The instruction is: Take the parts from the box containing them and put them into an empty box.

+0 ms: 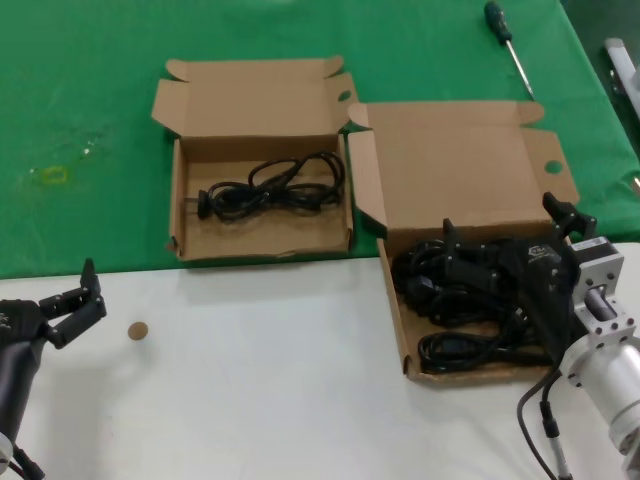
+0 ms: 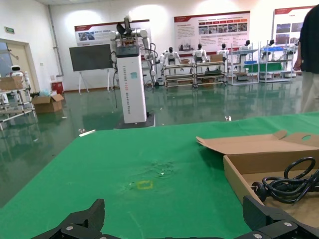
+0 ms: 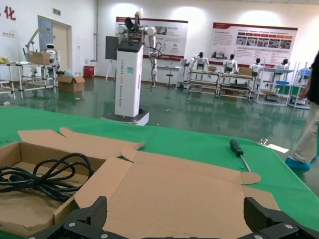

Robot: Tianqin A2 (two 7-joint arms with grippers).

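Cords [image 1: 470,300] lie in the right box [image 1: 455,175], a tangled black heap of several looped bundles filling the tray. One cord [image 1: 270,188] already sits in the left box [image 1: 255,100], spread loosely across the floor of it, plug toward the left wall.

Handling guess: rubber cords, soft and floppy, light to middling weight, grippy not slippery, not fragile. Loops will sag and trail, and bundles look interlaced, so one pull may drag a neighbour. Best hold is probably across the thick middle of one bundle where strands run together, not a single strand or the plug.

Right gripper [image 1: 475,262] is above the right box, over the heap, fingers pointing at the far side of the pile. Its wrist view shows the two fingertips wide apart, nothing between them, so jaws are spread and not yet clamping; whether the tips touch a cord I can't tell.

Left gripper [image 1: 75,303] is parked low over the white table [image 1: 250,380], near the left edge, jaws spread, empty. Screwdriver [image 1: 508,45] lies on the green cloth [image 1: 80,120], well apart from both boxes.
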